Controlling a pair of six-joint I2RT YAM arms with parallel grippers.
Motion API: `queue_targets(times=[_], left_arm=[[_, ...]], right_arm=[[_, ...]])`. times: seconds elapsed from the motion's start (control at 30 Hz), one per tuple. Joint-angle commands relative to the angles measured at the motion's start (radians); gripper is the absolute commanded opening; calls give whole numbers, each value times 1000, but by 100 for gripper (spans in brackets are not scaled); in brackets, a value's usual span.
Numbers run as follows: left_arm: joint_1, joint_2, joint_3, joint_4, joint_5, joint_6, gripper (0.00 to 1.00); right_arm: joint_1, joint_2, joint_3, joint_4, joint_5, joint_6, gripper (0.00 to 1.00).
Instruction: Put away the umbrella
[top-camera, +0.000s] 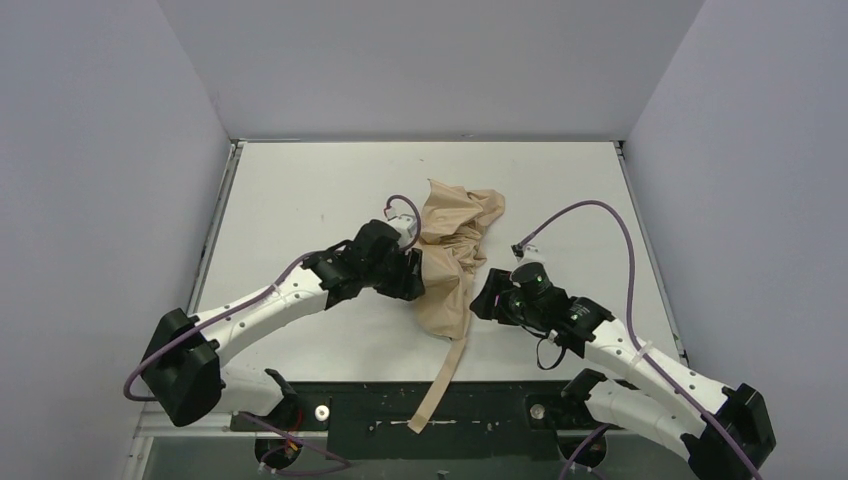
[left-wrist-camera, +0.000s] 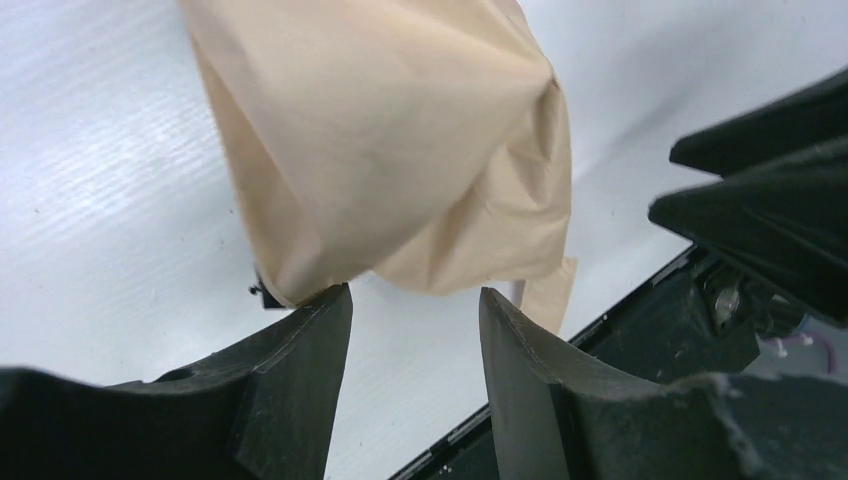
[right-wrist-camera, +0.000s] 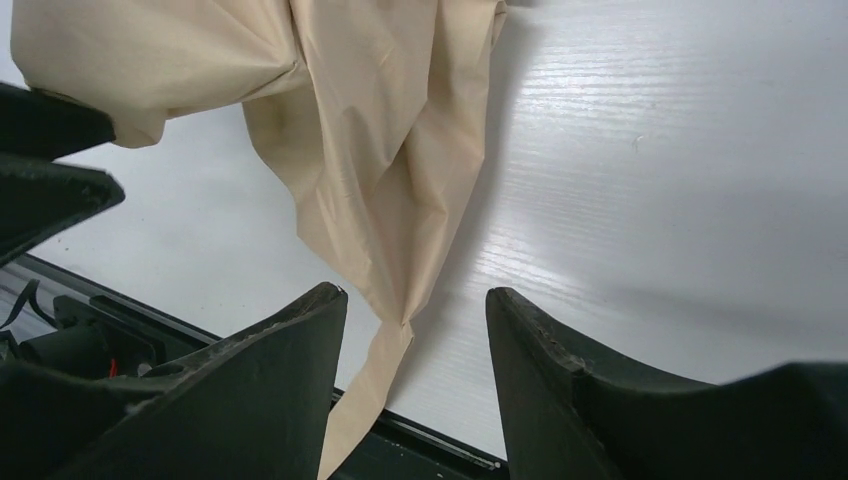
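**Item:** compact folding umbrella of beige-tan fabric (top-camera: 455, 240), lying loose and crumpled on the white bench (top-camera: 300, 190), about midway between the left and right edges.

**At the near edge:** the tan fabric strap (top-camera: 440, 385) is trailed from the bundle's narrow end. It is carried over the near edge and across the black mounting rail (top-camera: 480, 405), between the two arm bases.

**Just behind the near edge:** the bundle is flanked by both grippers.
- The left gripper (top-camera: 412, 275) is set against the fabric's left side, its jaws parted to a moderate width with nothing between them. In its wrist view the lower fold of the canopy is seen just ahead of the fingertips (left-wrist-camera: 330, 310).
- The right gripper (top-camera: 488, 297) is placed just beside the right side, its jaws likewise parted and empty. The tapered end of the fabric is seen ahead of the gap.

**Centre, towards the far edge:** the wider, puffed part of the canopy is spread here. Shaft, ribs and handle are hidden. Only a small black tip (left-wrist-camera: 262, 292) is shown under the fabric's edge.

**Handling, as judged:**
- The piece is taken to be light, and the cloth soft, thin and probably slippery.
- A pinch on cloth alone is expected to lift folds, not the frame.
- A firmer hold is best sought on the stiff core under the bundle, or on the gathered narrow end by the strap.
- The ribs are thought to be easily bent.
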Motion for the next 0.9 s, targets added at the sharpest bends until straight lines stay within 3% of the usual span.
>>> queue_targets(times=[0.0, 0.2, 0.5, 0.63, 0.87], left_arm=[[70, 25, 6, 129, 77, -1, 47], [139, 30, 21, 155, 81, 6, 47], [187, 52, 15, 196, 170, 15, 46], [190, 51, 17, 221, 177, 14, 47], [230, 91, 57, 251, 233, 0, 47]], right_arm=[[6, -5, 41, 32, -18, 12, 56], [21, 35, 30, 68, 11, 24, 56], [-38, 130, 176, 10, 52, -95, 59], [-124, 165, 224, 18, -27, -149, 66], [-141, 284, 297, 79, -167, -199, 64]])
